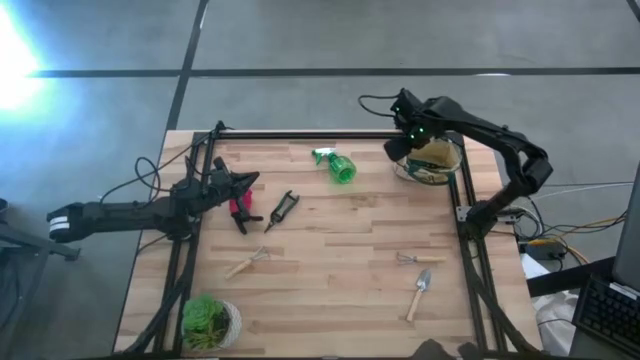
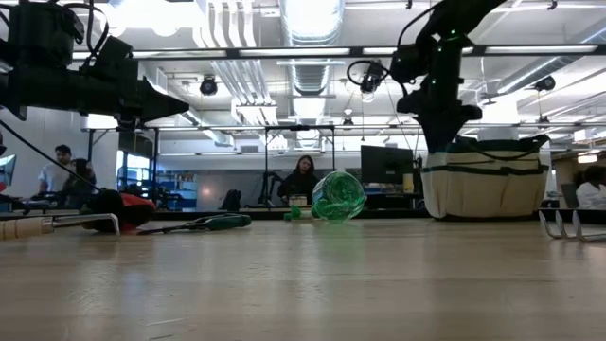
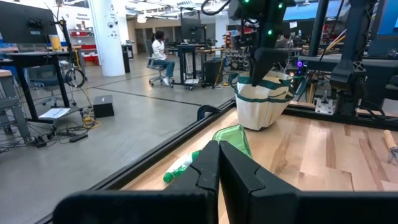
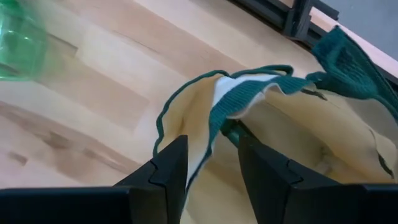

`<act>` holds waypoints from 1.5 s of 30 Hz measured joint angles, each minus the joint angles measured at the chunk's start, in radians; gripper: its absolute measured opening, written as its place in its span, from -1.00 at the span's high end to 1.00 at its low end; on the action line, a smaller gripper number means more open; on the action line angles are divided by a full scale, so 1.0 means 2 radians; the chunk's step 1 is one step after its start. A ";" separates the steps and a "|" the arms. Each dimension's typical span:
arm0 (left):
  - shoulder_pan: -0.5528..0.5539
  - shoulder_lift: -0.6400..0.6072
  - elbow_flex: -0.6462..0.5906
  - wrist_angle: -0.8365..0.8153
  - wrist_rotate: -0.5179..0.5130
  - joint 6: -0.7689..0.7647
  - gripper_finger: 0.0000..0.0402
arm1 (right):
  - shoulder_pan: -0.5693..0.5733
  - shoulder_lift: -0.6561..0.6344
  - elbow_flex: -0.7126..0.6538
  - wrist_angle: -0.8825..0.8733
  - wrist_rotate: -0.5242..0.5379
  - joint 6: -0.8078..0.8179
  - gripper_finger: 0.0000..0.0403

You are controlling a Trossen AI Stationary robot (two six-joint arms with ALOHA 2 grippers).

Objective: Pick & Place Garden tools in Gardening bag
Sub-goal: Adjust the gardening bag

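The gardening bag point(image 1: 432, 160) is being kept at the far right corner of the wooden table point(image 1: 340, 270), upright, mouth up. The right gripper point(image 4: 211, 155) is being held right at the bag's left rim, its fingers parted with the green-trimmed edge of the bag between them; from the right wrist view the trim is seen passing through the gap, but whether it is actually being pinched cannot be told. In the low view the same gripper point(image 2: 440, 118) is being shown just above the bag point(image 2: 483, 180).

The left gripper point(image 1: 245, 183) is being held above the left side of the table, fingers closed together with nothing between them, as seen in the left wrist view point(image 3: 219, 171). It is being positioned over the red-handled tool point(image 1: 240, 207), not touching it.

The rest of the garden tools are being left lying flat on the table: the black pruners point(image 1: 283, 209) just right of the red-handled tool, the green spray bottle point(image 1: 336, 165) on its side at the far middle, left of the bag, a small wooden-handled fork point(image 1: 246, 262) in the left middle, a small rake point(image 1: 415, 259) and a trowel point(image 1: 419, 294) at the near right. A potted plant point(image 1: 208, 320) is being seen at the near left corner. People are being seen seated in the room beyond.
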 joint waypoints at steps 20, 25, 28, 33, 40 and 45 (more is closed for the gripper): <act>0.000 0.000 0.000 0.000 0.000 0.000 0.93 | 0.000 0.019 0.000 -0.001 -0.001 -0.032 0.95; 0.000 0.000 0.000 0.000 0.000 0.000 0.93 | 0.000 0.018 0.000 -0.001 -0.001 -0.034 0.96; 0.000 0.000 0.000 0.000 0.000 0.000 0.93 | 0.000 0.018 0.000 -0.001 -0.001 -0.036 0.96; 0.000 0.000 0.000 0.000 0.000 0.000 0.93 | 0.000 0.018 0.000 -0.001 -0.001 -0.036 0.96; 0.000 0.000 0.000 0.000 0.000 0.000 0.93 | 0.004 0.018 0.000 -0.002 -0.006 -0.041 0.96; 0.000 0.000 0.000 0.000 0.000 0.000 0.93 | 0.017 0.017 0.000 -0.003 -0.007 -0.041 0.96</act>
